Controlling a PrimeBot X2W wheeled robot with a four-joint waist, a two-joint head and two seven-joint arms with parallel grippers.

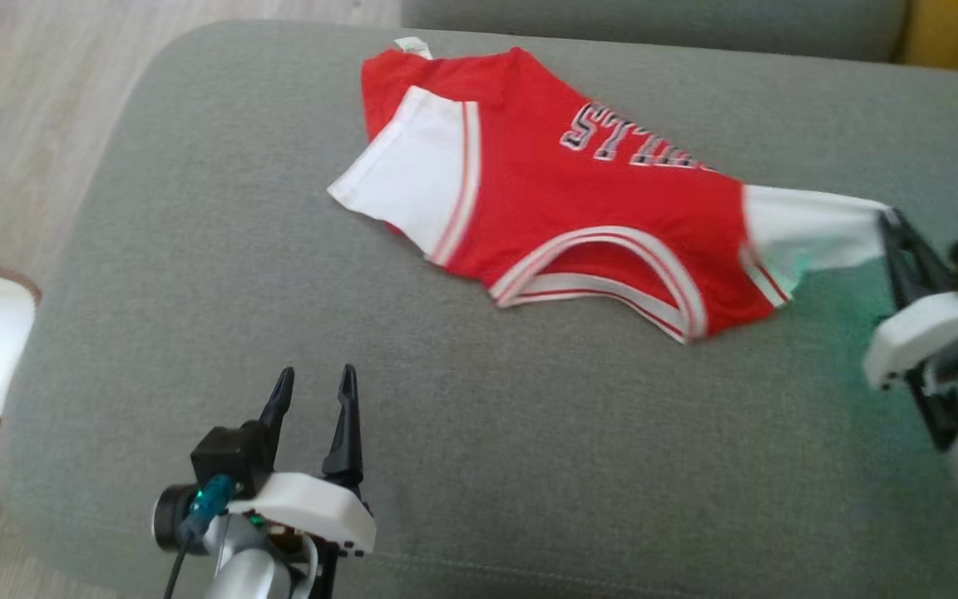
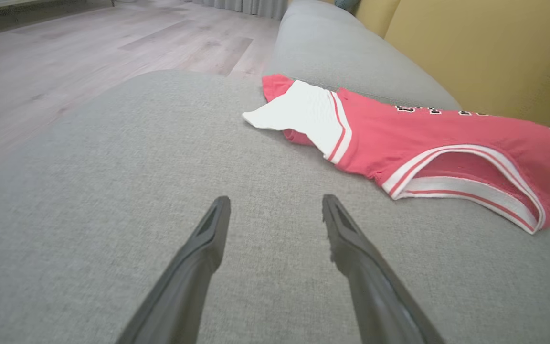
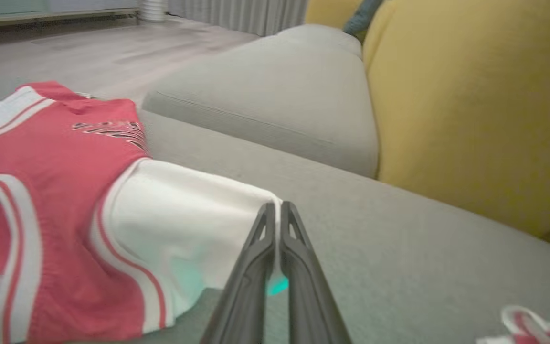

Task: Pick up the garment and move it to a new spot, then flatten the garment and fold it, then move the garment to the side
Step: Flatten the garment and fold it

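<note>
As lettering (image 1: 629, 143) blurs, jersey (image 1: 545, 208) perhaps "BULLS", right end effector (image 1: 889, 215) pinching sleeve (image 1: 812, 226)

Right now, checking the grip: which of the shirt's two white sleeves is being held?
The sleeve on the robot's right, its tip pinched in the shut right gripper; the left sleeve lies free on the cushion.

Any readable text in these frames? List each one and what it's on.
"LLS": the closing letters of the chest lettering on the red jersey, head view; the letters before it are blurred.
Same lettering, left wrist view: seen too edge-on to read.
Same lettering, right wrist view: too blurred to read.
No other text.
</note>
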